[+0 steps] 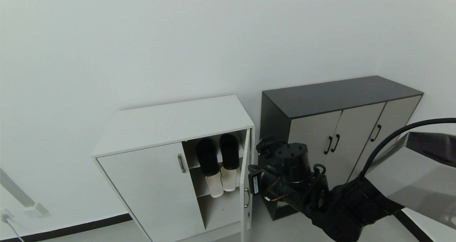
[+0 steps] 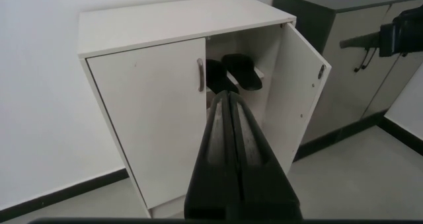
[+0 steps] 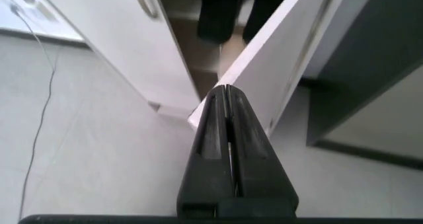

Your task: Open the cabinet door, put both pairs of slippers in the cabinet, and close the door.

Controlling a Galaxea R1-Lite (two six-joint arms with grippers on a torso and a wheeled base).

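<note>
The white cabinet (image 1: 171, 122) stands against the wall with its left door (image 1: 149, 188) closed and its right door (image 1: 245, 170) swung wide open. Inside, a black pair of slippers (image 1: 218, 153) lies on the upper shelf. A white pair (image 1: 222, 183) lies just below, toes poking out. My right arm's wrist (image 1: 285, 170) hovers on the outer side of the open door. My right gripper (image 3: 227, 90) is shut and empty, its tips close to the door's (image 3: 277, 59) lower edge. My left gripper (image 2: 228, 97) is shut and empty in front of the cabinet opening, black slippers (image 2: 241, 72) beyond it.
A dark grey cabinet (image 1: 338, 99) with three handled doors stands right beside the white one. A wall socket with a cable (image 1: 7, 219) sits low at the far left. Bare grey floor (image 3: 99, 151) lies in front of both cabinets.
</note>
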